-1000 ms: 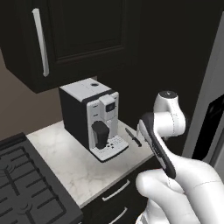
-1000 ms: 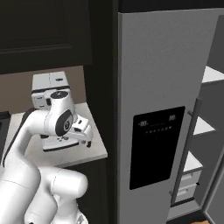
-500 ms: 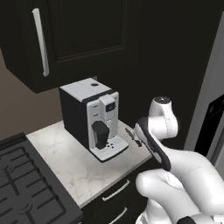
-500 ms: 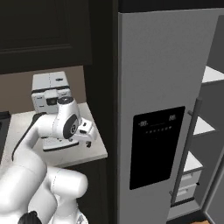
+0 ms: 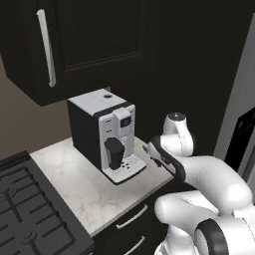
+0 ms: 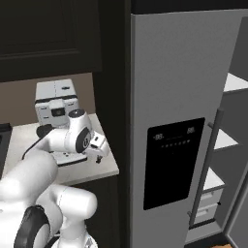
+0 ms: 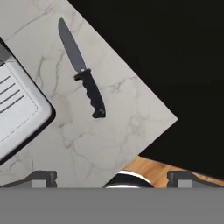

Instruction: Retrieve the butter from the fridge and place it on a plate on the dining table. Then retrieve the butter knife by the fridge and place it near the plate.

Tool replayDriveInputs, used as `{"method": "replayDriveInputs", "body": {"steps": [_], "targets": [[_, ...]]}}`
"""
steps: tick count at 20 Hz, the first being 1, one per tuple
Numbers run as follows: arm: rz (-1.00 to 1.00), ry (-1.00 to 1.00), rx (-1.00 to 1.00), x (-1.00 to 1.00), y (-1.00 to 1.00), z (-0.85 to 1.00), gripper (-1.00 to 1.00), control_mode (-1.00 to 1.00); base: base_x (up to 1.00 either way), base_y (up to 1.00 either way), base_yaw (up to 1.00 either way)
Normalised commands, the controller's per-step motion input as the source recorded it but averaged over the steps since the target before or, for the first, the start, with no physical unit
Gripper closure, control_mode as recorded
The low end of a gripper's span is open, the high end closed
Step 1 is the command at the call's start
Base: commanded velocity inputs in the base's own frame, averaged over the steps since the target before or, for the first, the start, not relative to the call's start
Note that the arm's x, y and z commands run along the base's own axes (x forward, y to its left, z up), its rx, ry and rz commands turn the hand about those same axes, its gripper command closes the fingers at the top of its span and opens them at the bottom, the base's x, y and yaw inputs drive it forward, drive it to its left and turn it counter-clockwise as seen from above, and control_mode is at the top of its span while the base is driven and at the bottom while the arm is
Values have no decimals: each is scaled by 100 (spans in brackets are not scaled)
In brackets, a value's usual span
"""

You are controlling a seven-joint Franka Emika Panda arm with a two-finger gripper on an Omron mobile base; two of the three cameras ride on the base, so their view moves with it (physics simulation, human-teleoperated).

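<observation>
Dark, slim and stiff, the butter knife (image 7: 83, 70) lies flat on the marble bench (image 7: 109, 144) beside the coffee machine (image 5: 105, 134); likely light, best pinched across its grippy handle. Fingers (image 7: 43, 176) wide, empty.

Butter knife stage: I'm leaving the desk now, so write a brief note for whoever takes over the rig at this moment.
Gripper: open, empty, hanging over the marble counter beside the fridge.
Butter knife: flat on that counter, untouched, next to the coffee machine, clear of the fingertips.
Fridge: one door open, white shelves showing.
Done: arm positioned above the knife.
Left: lower, grasp the knife, carry it to the plate on the dining table. Butter's placement can't be confirmed from these views.
</observation>
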Motion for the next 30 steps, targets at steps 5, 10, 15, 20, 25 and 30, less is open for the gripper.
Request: {"method": "replayDriveInputs", "body": {"steps": [5,10,15,20,25,30], "targets": [[-3,0,1,31,0,-12,-100,-100,0,0,0],[-4,0,3,26,0,-18,-100,-100,0,0,0],[-4,0,1,22,0,-26,-100,-100,0,0,0],[-1,0,0,26,0,-24,-100,-100,0,0,0],[-1,0,0,33,0,-24,-100,-100,0,0,0],[-3,0,0,24,0,-22,-100,-100,0,0,0]]}}
